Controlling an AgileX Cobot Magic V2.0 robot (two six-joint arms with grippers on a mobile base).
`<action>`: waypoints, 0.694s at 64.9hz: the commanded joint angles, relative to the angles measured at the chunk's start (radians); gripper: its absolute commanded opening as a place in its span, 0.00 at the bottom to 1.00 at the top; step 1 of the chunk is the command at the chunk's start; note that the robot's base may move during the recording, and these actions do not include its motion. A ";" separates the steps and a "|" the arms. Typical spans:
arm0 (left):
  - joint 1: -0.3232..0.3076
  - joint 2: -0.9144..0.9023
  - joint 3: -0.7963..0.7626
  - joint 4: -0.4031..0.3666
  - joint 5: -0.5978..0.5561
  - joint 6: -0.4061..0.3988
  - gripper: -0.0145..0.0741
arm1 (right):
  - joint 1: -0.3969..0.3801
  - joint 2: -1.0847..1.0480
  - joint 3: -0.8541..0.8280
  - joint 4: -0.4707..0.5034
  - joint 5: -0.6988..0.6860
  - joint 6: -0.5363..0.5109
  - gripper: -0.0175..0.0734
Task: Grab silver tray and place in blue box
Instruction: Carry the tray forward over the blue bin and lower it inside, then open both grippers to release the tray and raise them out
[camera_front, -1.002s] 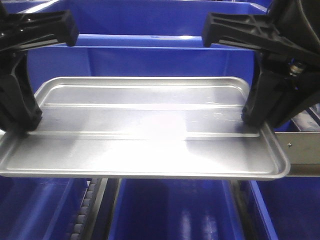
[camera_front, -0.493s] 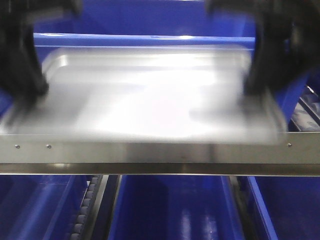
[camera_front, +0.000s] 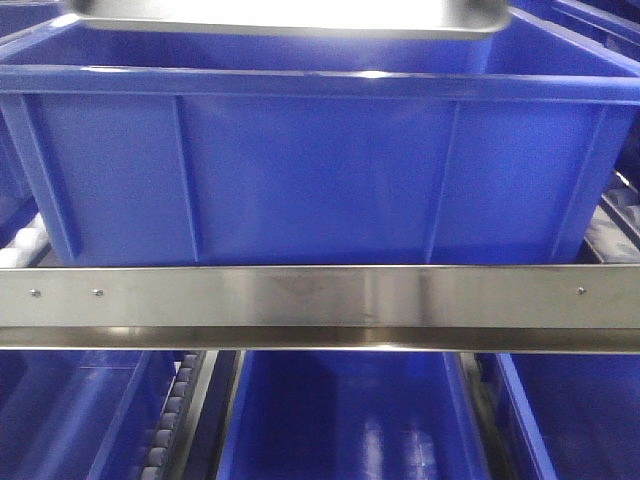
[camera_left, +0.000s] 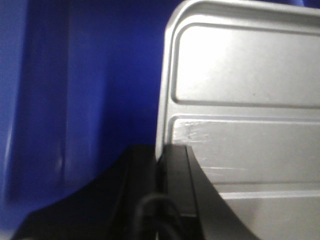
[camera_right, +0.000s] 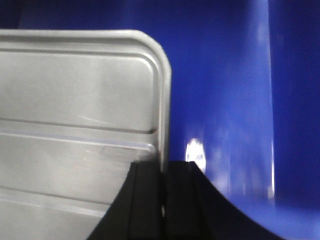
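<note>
The silver tray (camera_front: 280, 18) shows only as a shiny strip at the top edge of the front view, hanging above the blue box (camera_front: 310, 170), a deep ribbed crate behind the steel rail. In the left wrist view the silver tray (camera_left: 240, 100) has its left rim clamped by my left gripper (camera_left: 161, 150), with blue plastic below. In the right wrist view the silver tray (camera_right: 75, 95) has its right rim pinched by my right gripper (camera_right: 164, 165), shut on it over the blue box (camera_right: 225, 90). Neither gripper appears in the front view.
A brushed-steel rail bar (camera_front: 320, 305) runs across the front view below the crate. Beneath it stand more blue crates (camera_front: 345, 420), with a roller track (camera_front: 170, 420) between them. Further blue crates sit at both sides.
The tray, held at both ends, has risen from in front of the rail to above the blue box. Both grippers have left the front view.
</note>
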 joint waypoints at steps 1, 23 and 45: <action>0.036 0.042 -0.091 -0.029 -0.206 0.008 0.05 | -0.029 0.023 -0.073 0.027 -0.225 -0.042 0.25; 0.111 0.218 -0.129 -0.028 -0.371 0.008 0.05 | -0.127 0.184 -0.081 0.026 -0.470 -0.045 0.25; 0.126 0.225 -0.142 0.006 -0.323 0.008 0.34 | -0.145 0.188 -0.081 0.023 -0.437 -0.045 0.64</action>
